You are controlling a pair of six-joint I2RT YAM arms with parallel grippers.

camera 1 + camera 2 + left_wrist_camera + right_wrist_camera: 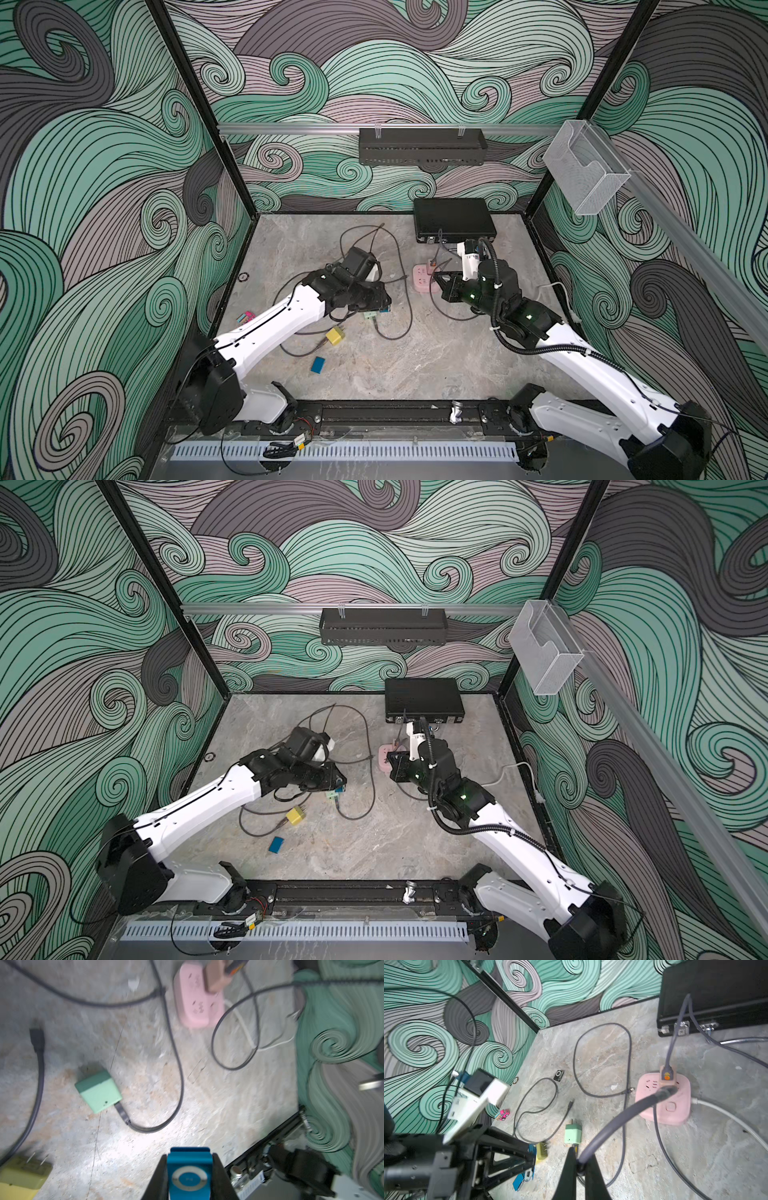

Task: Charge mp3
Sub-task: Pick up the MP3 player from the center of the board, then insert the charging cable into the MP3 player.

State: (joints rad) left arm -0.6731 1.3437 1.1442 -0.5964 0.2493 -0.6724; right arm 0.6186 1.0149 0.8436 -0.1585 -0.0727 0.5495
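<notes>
player point(189, 1176), small and blue with a round control ring, is clamped between the jaws of the left claw point(190, 1157). it appears lifted off the table point(415, 365), near the green charger point(97, 1091), so the pick-up looks done on that side. the right claw point(580, 1159) is closed on a thick dark cable point(623, 1113), whose free end points toward the pink power strip point(664, 1103). that end is blurred, so the kind of plug cannot be told. one adapter point(666, 1073) already stands in the strip. in both top views the two claws are well apart, with bare table between them, and nothing is plugged into the player. judged from this, both parts are in hand but the joining is not yet done: the cable end has to be brought to the player's port and seated. whether the held cable is fed from the strip cannot be told.
</notes>
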